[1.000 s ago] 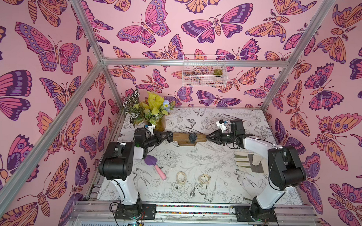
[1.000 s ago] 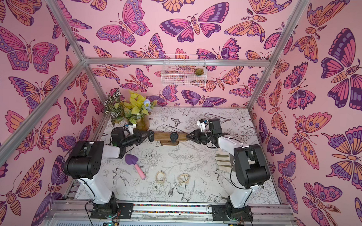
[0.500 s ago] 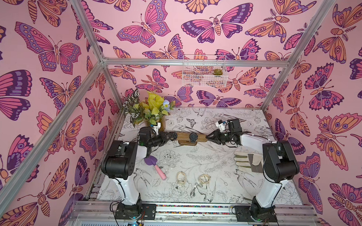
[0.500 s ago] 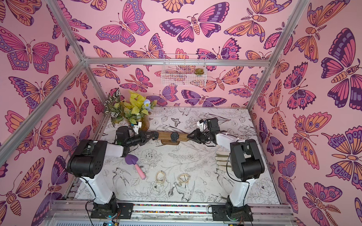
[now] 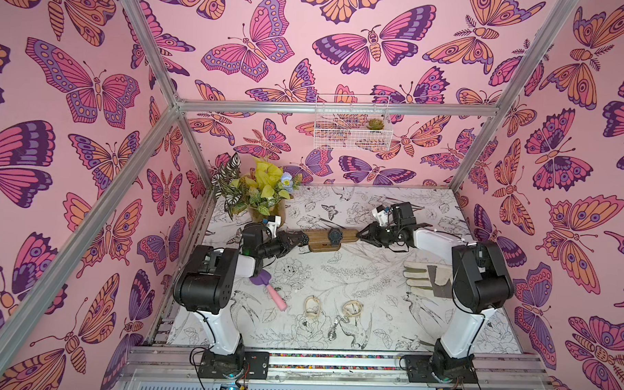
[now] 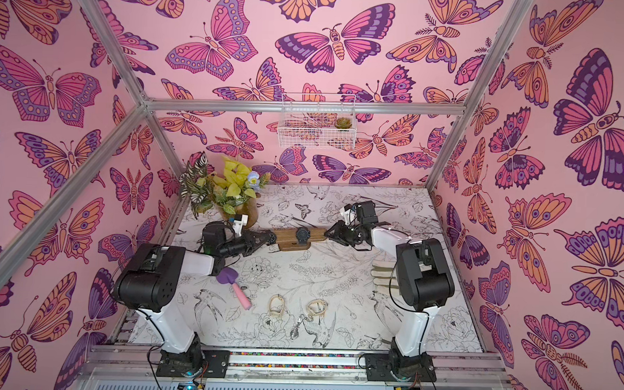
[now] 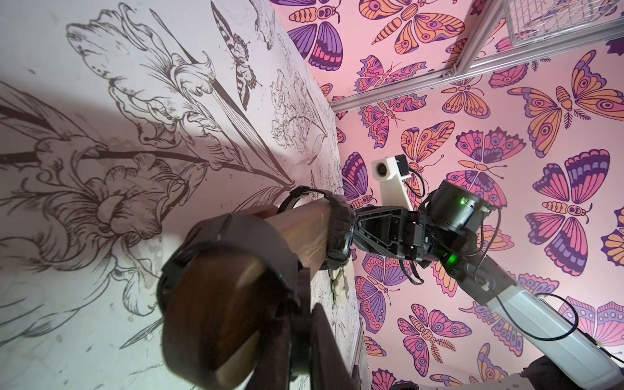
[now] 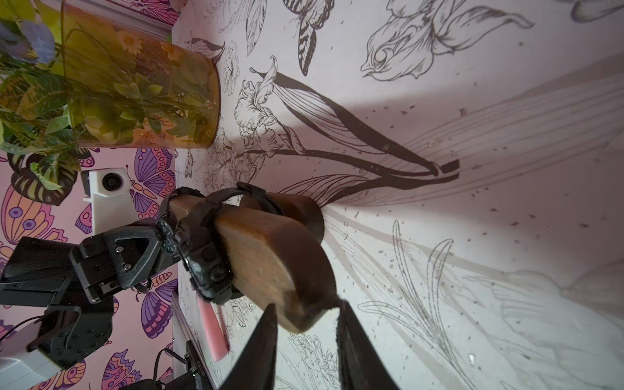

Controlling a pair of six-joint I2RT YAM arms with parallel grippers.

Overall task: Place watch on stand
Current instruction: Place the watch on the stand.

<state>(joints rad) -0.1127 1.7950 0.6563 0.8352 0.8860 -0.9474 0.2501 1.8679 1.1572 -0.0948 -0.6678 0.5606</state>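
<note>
The stand (image 5: 347, 235) rests on the worktop (image 5: 336, 275). The left claw (image 5: 300, 239), closed narrow, pinches a watch (image 7: 236, 229) looped over the stand's left end. The right claw (image 5: 360, 236) grips the stand's right end. A second watch (image 5: 334, 236) encircles the stand's middle.

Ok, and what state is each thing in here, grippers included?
stand: upright, right end of its bar clamped.
black watch: strapped round the middle of the bar.
second black watch: band looped over the bar's left end, held.
left gripper: shut on second black watch.
right gripper: shut on stand.
tan watches: lying loose, straps looped.
glove: lying flat.
trowel: lying flat.
</note>
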